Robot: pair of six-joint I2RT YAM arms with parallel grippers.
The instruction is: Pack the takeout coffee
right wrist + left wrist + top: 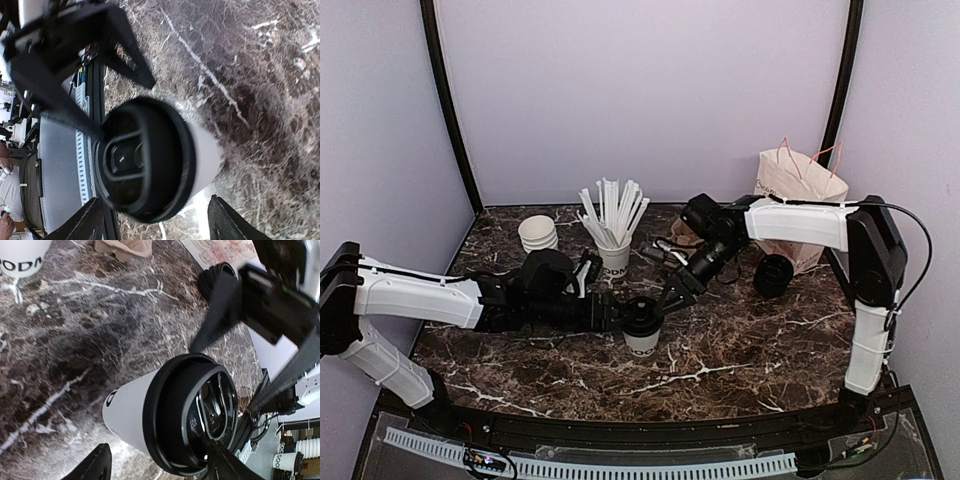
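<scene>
The takeout coffee (642, 326), a white paper cup with dark lettering and a black lid, stands upright on the marble table (720, 380) between both grippers. My left gripper (620, 314) is open at the cup's left. In the left wrist view the cup (127, 410) lies between the fingers; one finger (227, 465) overlaps the lid rim and the other stands apart. My right gripper (667, 298) is open at the cup's upper right. In the right wrist view (157, 227) its fingers straddle the cup (205, 155) without touching it.
An open paper bag (800, 185) stands at the back right, with a stack of black lids (773, 276) in front of it. A cup full of white straws (613, 250) and stacked lidless cups (538, 232) stand behind the left arm.
</scene>
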